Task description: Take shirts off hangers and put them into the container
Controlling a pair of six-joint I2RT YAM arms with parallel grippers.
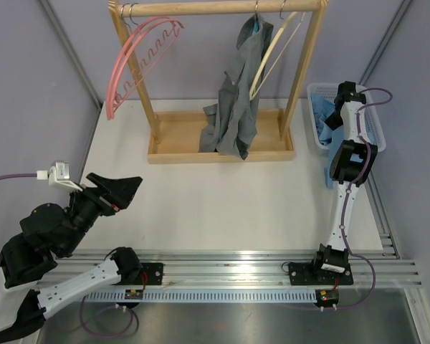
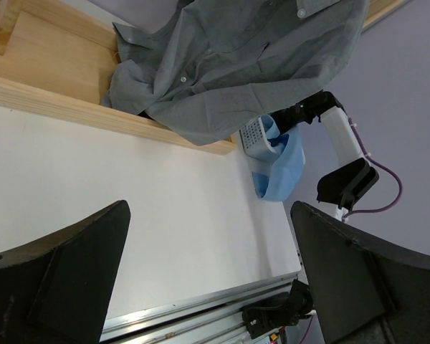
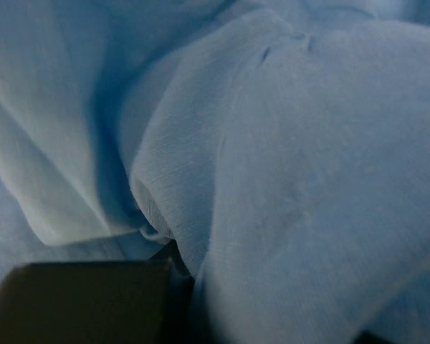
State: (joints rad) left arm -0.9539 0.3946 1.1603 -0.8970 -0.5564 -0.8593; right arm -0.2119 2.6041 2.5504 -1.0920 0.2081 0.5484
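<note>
We logged the dark grey collared shirt (image 1: 236,107), soft and creased, hanging with its long axis vertical, collar up on the bluish hanger (image 1: 256,24), hem slumped in the wooden rack tray (image 1: 186,155). The light blue shirt (image 1: 328,122) lay crumpled in the white lattice basket (image 1: 317,89), one end spilling over its near wall. The right gripper (image 1: 335,115) stood closed, buried in that cloth; the left gripper (image 2: 209,208) gaped wide.
</note>
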